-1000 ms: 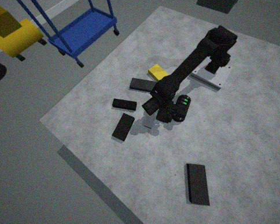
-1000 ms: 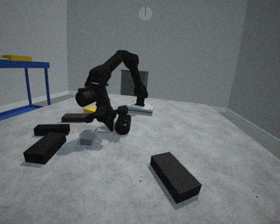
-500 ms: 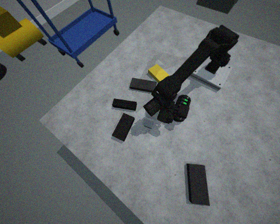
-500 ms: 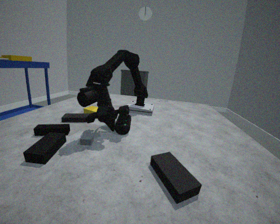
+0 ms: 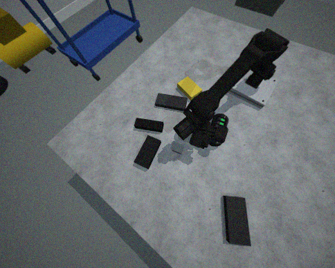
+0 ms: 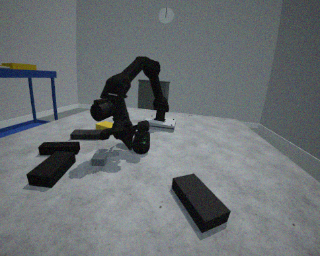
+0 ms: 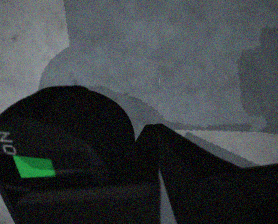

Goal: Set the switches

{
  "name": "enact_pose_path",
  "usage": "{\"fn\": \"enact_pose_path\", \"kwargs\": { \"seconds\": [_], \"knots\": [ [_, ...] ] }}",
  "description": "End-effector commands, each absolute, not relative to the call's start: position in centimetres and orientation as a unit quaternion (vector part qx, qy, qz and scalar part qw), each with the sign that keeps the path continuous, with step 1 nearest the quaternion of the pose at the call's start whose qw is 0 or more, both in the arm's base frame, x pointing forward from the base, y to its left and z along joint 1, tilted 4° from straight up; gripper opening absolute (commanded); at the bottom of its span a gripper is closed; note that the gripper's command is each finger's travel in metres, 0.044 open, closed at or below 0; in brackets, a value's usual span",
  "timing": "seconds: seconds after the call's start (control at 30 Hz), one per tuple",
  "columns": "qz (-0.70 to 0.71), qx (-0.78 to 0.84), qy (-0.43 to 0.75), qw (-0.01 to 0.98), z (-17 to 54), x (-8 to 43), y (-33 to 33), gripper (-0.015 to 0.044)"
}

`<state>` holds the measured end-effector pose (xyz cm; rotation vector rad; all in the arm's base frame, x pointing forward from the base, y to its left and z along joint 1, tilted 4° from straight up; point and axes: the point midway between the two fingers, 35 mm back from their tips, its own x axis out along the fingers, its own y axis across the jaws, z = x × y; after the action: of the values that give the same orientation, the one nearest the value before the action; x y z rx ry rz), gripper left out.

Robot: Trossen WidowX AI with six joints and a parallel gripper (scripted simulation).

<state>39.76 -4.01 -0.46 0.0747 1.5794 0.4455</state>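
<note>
The dark controller unit (image 6: 141,145) (image 7: 67,115) has rounded ends and stands beside my gripper. Two green switch ends show on it in the top view; the wrist view shows one green end and the print "ON" near it. The other switches are too dark or hidden to read, and the label is not visible. My gripper (image 5: 205,144) (image 6: 130,146) (image 7: 153,132) is shut with nothing between its fingers. It points down close beside the unit; whether it touches the unit I cannot tell.
Dark blocks (image 5: 148,152) (image 6: 52,169) lie left of the arm, with a yellow block (image 5: 189,87) (image 6: 104,125) behind them. A small grey block (image 5: 176,151) (image 6: 98,161) lies in the arm's shadow. Another dark block (image 5: 237,220) (image 6: 201,202) lies at the front.
</note>
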Motion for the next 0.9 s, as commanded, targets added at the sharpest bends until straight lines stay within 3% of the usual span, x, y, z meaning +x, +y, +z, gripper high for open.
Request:
{"fn": "enact_pose_path", "kwargs": {
  "seconds": [0.0, 0.87],
  "knots": [
    [0.202, 0.037, 0.706, 0.677, -0.6, 39.5, -3.0, 0.0000],
    [0.203, 0.037, 0.706, 0.677, -0.5, 39.2, -1.0, 0.0000]
  ]
}}
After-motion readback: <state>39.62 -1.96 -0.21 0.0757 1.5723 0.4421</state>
